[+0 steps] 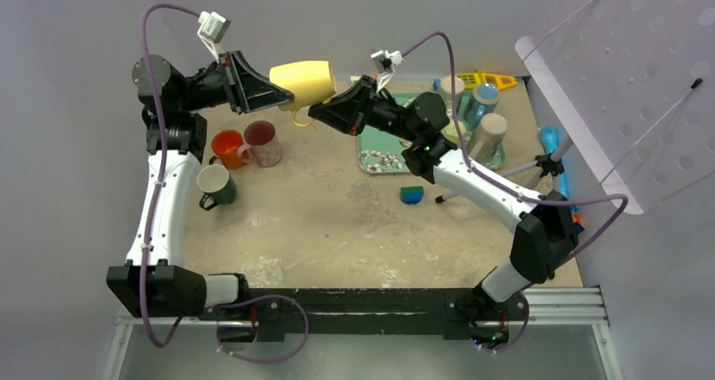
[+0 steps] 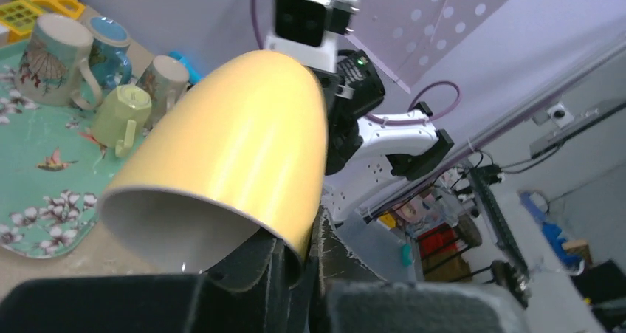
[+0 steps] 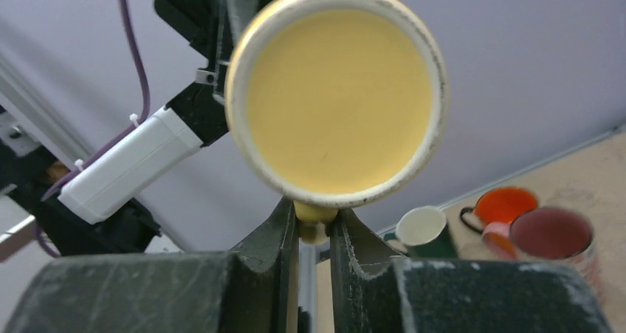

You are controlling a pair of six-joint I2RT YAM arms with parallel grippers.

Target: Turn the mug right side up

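The right gripper [image 3: 314,237] is opening to let go of the handle [image 3: 314,221] of the mug [image 3: 336,89]. The mug's rim wall is pinched by the left gripper [image 2: 299,263], with 1 finger set inside the mouth and 1 outside. The mug is held on its side in the air over the far part of the table [image 1: 337,228], its mouth turned left and its base right. 3 other mugs [image 1: 226,148] are stood upright near the left edge just nearer than it, and a tray [image 1: 375,148] is partly covered by the right arm.
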